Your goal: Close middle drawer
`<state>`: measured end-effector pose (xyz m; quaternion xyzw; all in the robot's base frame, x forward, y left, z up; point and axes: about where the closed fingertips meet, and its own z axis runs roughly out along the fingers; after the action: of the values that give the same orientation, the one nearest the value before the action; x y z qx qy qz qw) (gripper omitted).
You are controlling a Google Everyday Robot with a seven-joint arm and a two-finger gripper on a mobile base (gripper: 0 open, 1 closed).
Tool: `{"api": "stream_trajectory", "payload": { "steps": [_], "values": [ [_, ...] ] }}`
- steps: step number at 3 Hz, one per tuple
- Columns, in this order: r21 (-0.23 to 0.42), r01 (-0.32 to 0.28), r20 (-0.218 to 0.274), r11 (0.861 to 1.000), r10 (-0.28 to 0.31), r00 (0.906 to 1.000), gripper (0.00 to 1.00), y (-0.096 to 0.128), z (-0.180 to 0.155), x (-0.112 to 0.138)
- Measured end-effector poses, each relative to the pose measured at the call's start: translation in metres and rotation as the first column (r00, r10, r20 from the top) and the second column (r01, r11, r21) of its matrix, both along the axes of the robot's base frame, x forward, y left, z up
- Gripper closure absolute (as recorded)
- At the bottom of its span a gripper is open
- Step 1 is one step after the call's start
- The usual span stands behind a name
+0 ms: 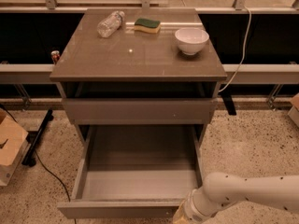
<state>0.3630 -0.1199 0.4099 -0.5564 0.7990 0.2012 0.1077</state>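
Observation:
The middle drawer (140, 181) is pulled far out of the grey-brown cabinet and its plain grey inside is bare. Its flat front (117, 209) runs along the bottom of the camera view. My gripper (183, 216) is at the bottom edge of the view, right at the right end of that front, and is mostly cut off. The white speckled arm (247, 194) reaches in from the lower right. The taller uppermost drawer front (140, 110) sits above the open drawer. The lowest drawer is hidden under the open one.
On the cabinet top (140, 55) are a plastic bottle (110, 24), a green-and-yellow sponge (146, 25) and a white bowl (191, 40). A cardboard box (9, 148) and a black cable (44, 169) lie on the speckled floor at left. A rail and a white cord (240, 45) run behind.

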Motion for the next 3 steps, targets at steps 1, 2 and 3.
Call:
{"api": "stream_trajectory", "payload": {
  "steps": [1,2,3],
  "values": [
    [0.004,0.003,-0.003,1.000,-0.003,1.0000,1.00,0.000,-0.004,0.000],
    [0.036,0.024,0.004,0.999,-0.024,0.9997,1.00,0.002,-0.020,0.019],
    [0.036,0.024,0.004,0.999,-0.024,0.9997,1.00,0.002,-0.020,0.019]
  ]
}}
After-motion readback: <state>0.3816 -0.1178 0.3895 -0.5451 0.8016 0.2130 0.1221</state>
